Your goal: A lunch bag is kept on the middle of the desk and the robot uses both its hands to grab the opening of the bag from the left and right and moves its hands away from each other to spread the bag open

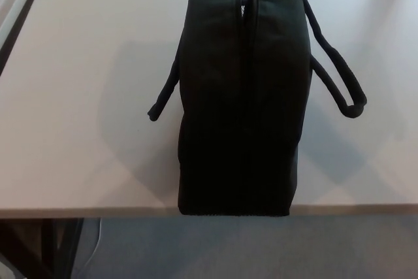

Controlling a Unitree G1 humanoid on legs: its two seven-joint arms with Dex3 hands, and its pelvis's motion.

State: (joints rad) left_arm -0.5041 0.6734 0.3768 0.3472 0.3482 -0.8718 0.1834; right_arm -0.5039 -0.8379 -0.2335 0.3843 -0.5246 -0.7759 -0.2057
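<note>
Neither of my hands is in view, so I can't tell my fingers' state. Lunch bag (241,96) sits mid-bench (78,96), near edge at 6 o'clock right on the bench lip. Risk: uneven pull could drag or tip it off that lip, or I snag a strap instead of the opening. Bag is black, soft, seam (247,63) running 12 to 6, barely parted. Left strap (164,93) at 9, right strap (336,76) at 3.

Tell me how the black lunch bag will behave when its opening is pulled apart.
The lunch bag looks padded and soft, so its sides should flex rather than spring. Its handles droop, suggesting floppy straps. It stands tall and narrow at the desk edge, so uneven pulling might tip it.
</note>
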